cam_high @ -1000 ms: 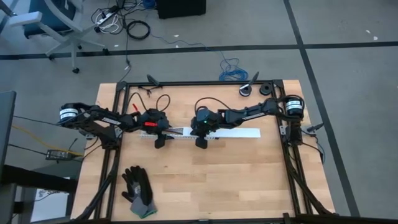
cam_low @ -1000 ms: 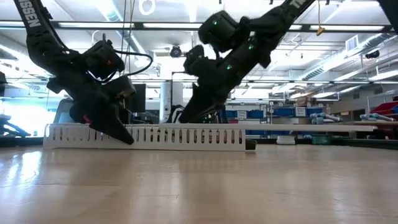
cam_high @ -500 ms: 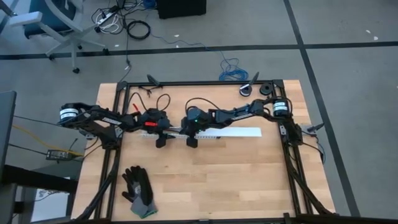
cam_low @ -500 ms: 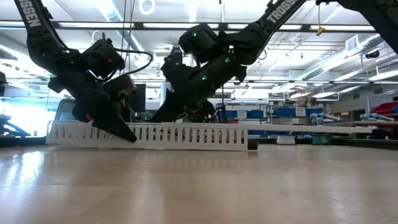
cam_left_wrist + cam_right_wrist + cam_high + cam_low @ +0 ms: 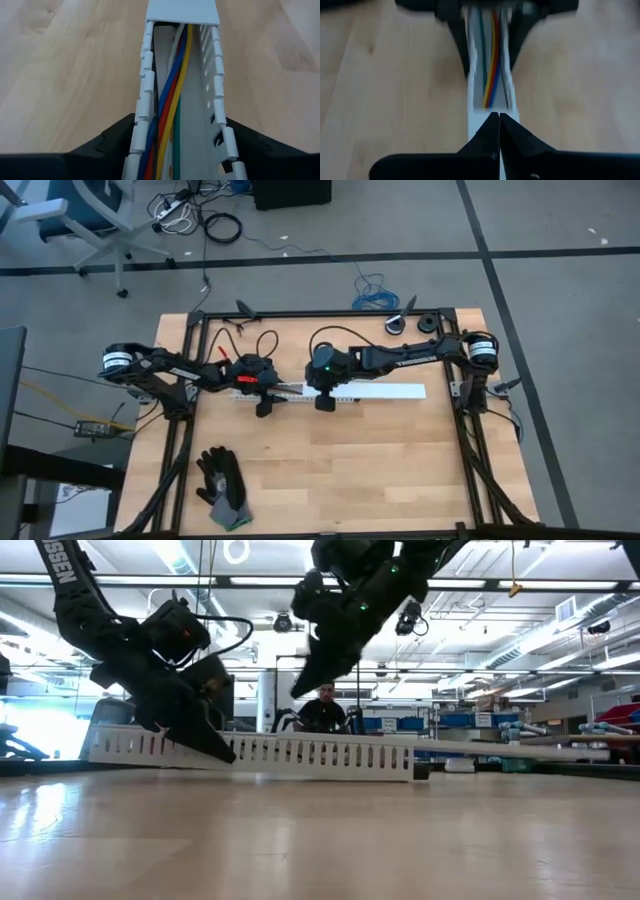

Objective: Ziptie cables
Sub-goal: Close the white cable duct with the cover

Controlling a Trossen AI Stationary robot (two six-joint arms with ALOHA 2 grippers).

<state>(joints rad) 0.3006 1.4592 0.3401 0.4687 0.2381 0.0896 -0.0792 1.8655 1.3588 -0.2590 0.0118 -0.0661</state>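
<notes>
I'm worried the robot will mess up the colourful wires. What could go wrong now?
1. The left gripper clamps the white slotted duct by its thin walls. They might bend, or the duct might slip.
2. The shut right gripper hangs just beside the loose wires. If it comes down, it could snag them or push them out.
</notes>
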